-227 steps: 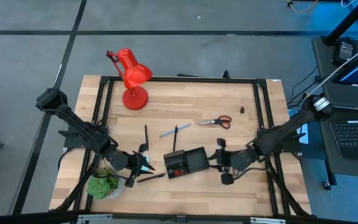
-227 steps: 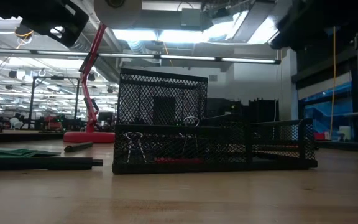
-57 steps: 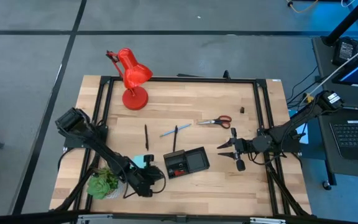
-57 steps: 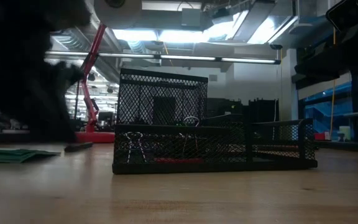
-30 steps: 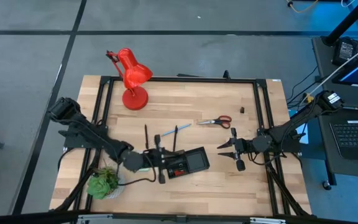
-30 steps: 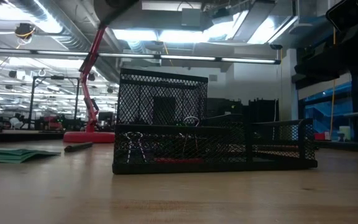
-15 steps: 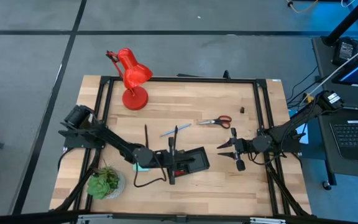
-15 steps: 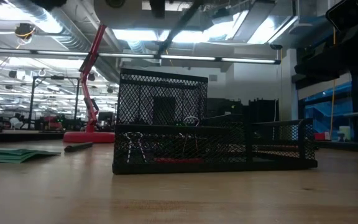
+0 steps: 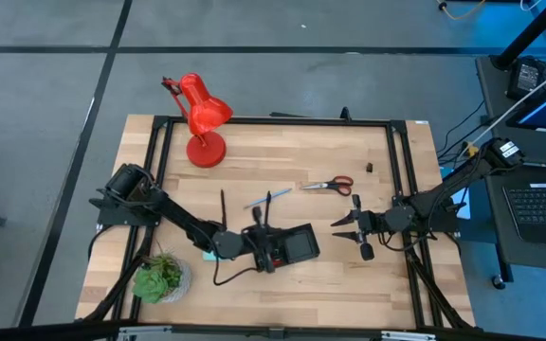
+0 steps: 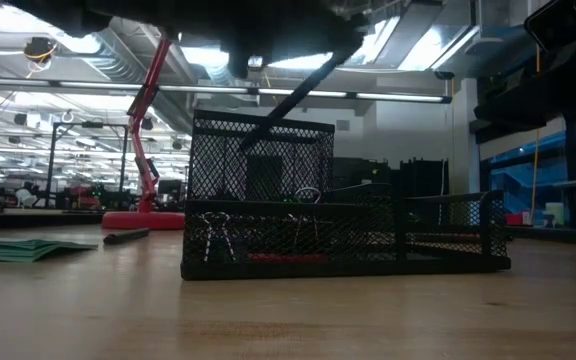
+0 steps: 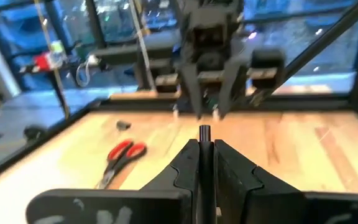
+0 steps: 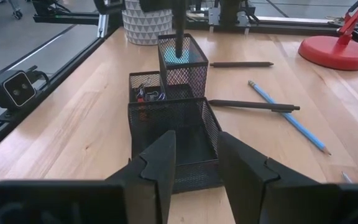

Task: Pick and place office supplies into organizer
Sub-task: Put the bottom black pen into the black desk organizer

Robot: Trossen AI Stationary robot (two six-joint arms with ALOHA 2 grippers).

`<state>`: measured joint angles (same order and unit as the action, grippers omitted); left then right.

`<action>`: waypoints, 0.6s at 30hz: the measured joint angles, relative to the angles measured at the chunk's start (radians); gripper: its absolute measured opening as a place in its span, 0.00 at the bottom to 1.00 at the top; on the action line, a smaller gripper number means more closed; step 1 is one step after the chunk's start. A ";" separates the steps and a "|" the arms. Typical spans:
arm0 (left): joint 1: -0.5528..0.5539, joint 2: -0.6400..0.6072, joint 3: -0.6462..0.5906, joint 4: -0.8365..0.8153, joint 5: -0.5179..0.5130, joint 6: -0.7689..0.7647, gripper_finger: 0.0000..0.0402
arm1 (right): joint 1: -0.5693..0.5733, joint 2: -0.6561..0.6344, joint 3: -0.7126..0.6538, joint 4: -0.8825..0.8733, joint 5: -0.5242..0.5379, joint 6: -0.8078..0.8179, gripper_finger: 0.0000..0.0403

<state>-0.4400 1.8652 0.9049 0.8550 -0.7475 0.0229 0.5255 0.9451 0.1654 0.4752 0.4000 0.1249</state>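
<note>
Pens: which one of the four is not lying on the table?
The black pen clamped in the left gripper, poised over the organizer's tall cup. The other two black pens and the light blue pen lie flat on the table.

Organizer (image 9: 287, 246) near table centre, toward front edge. Left gripper (image 9: 262, 248) above organizer's left end, pen (image 10: 288, 98) clamped in it. Scissors (image 9: 329, 185) behind organizer, to right. Two pens (image 9: 223, 206) and blue pen (image 9: 257, 201) behind organizer. Right gripper (image 9: 341, 225) right of organizer, apart. Lamp (image 9: 200, 118) at rear left; plant (image 9: 158, 279) at front left.
</note>
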 joint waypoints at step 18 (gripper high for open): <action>-0.003 0.000 -0.168 0.105 0.035 -0.184 0.10 | 0.000 0.000 0.000 -0.002 0.000 0.000 0.30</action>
<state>-0.4433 1.8652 0.7372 0.9603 -0.7127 -0.1607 0.5255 0.9451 0.1654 0.4736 0.3996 0.1253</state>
